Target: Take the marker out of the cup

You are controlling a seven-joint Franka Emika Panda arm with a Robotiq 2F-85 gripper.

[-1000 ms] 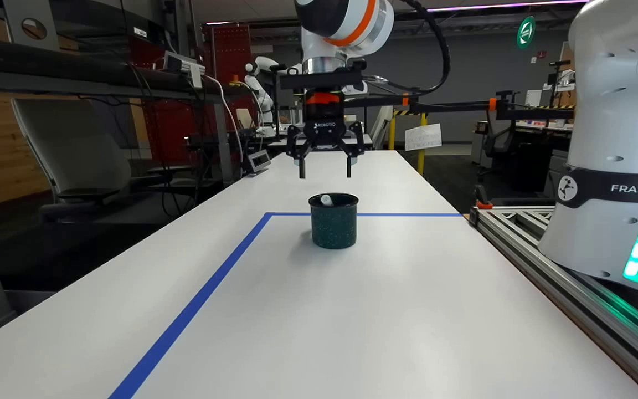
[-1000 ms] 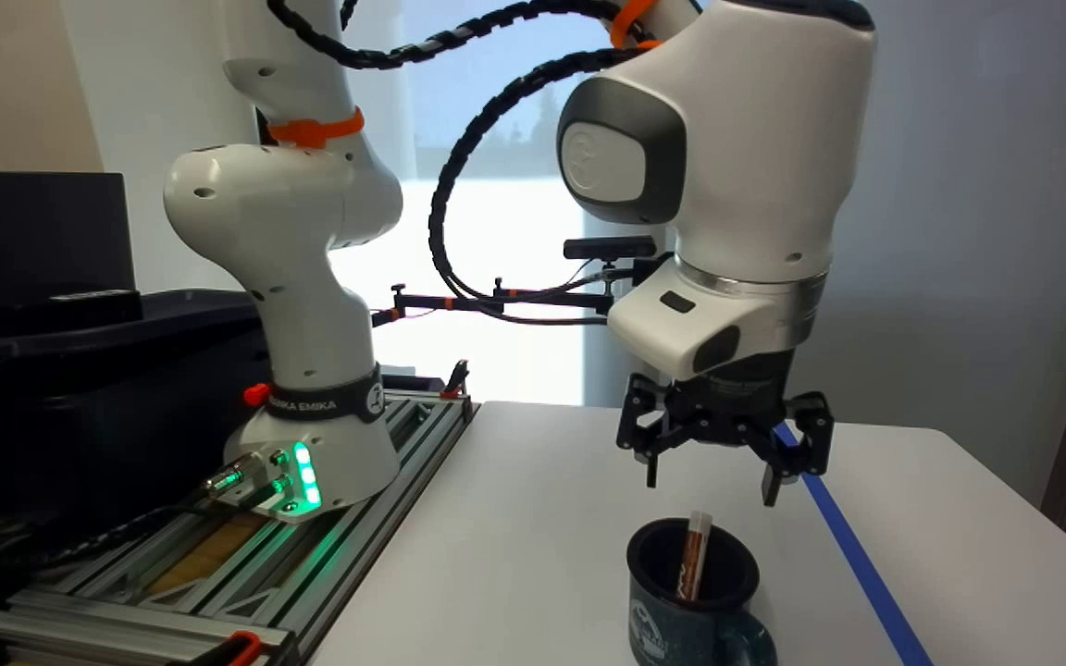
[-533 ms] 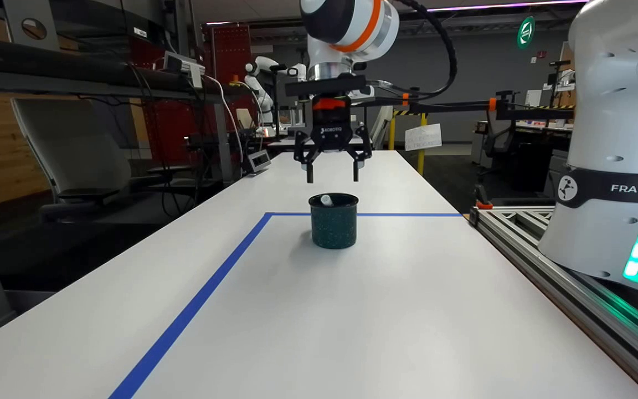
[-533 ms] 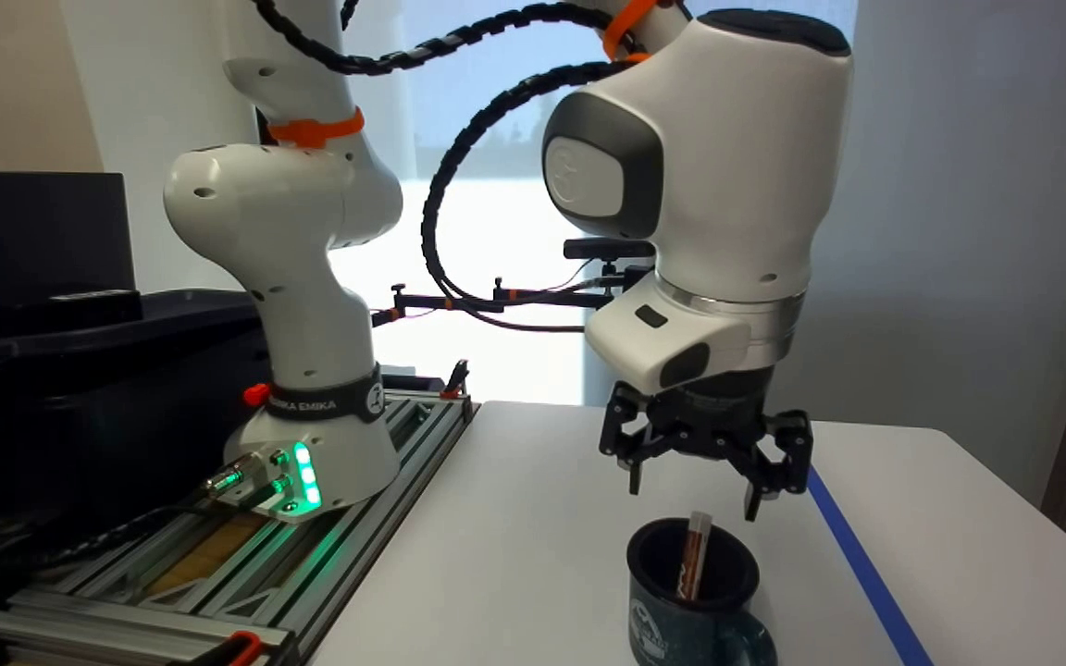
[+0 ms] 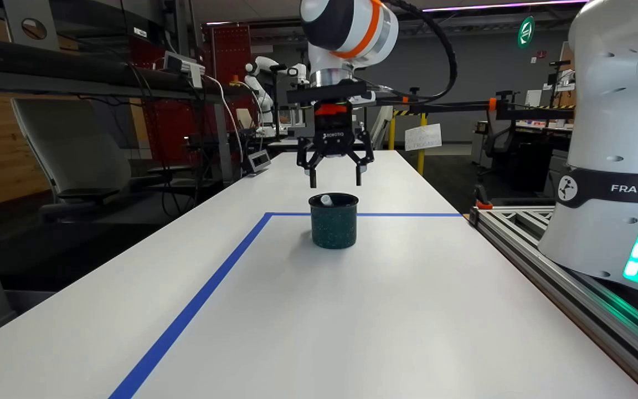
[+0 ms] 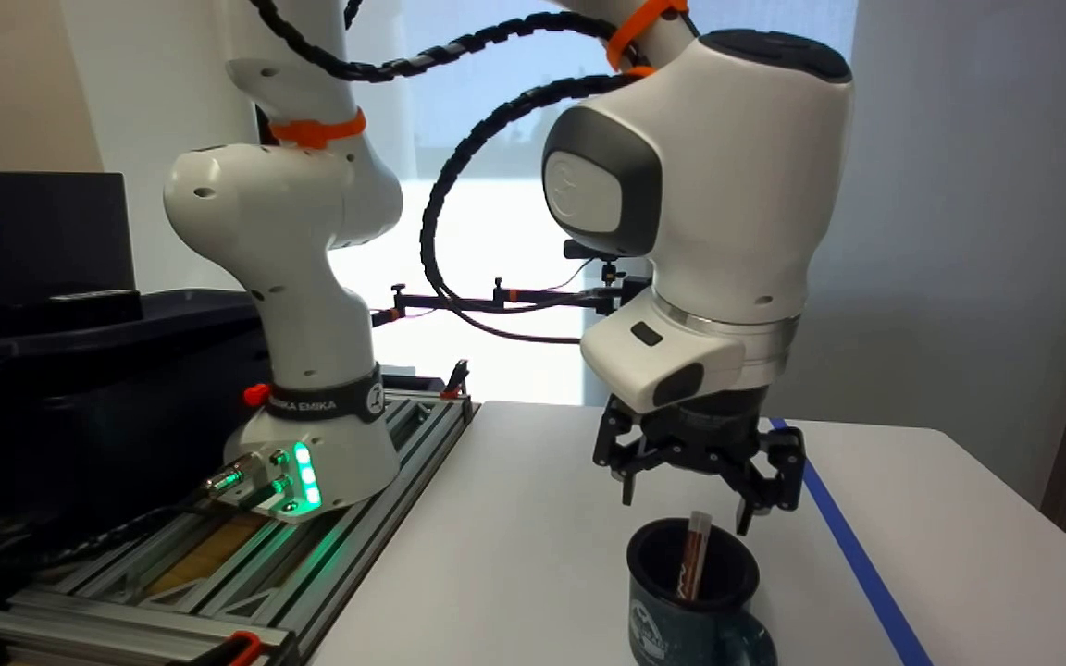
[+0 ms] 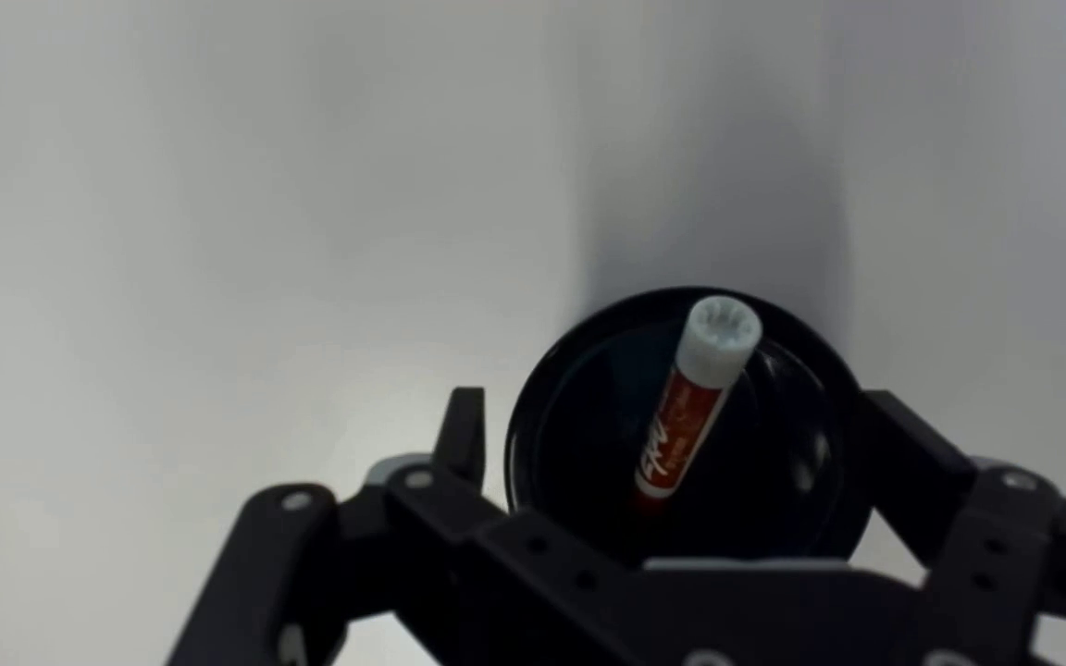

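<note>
The dark teal speckled cup (image 5: 334, 224) stands upright on the table. In an exterior view the cup (image 6: 667, 629) shows a pale logo and a handle. The marker (image 6: 693, 560), with a white-grey end and a red label, leans inside it and its end sticks up at the rim. Only its pale end (image 5: 326, 200) shows in an exterior view. In the wrist view the marker (image 7: 695, 398) tilts inside the cup (image 7: 579, 388); its lower tip is lost in shadow. My gripper (image 5: 335, 185) is open and empty, pointing down above the cup. In the wrist view its fingers (image 7: 672, 393) span the marker.
Blue tape (image 5: 208, 293) marks lines on the white table (image 5: 407, 310). The robot base (image 5: 612, 221) stands on a metal rail frame (image 6: 422, 472) beside the table. A dark shelf rack (image 5: 92, 77) stands along the opposite side. A small grey device (image 5: 259, 160) sits at that edge.
My gripper has come down toward the cup and shifted sideways, so it is now centred over it. The fingers stay open. The cup and marker have not moved.
</note>
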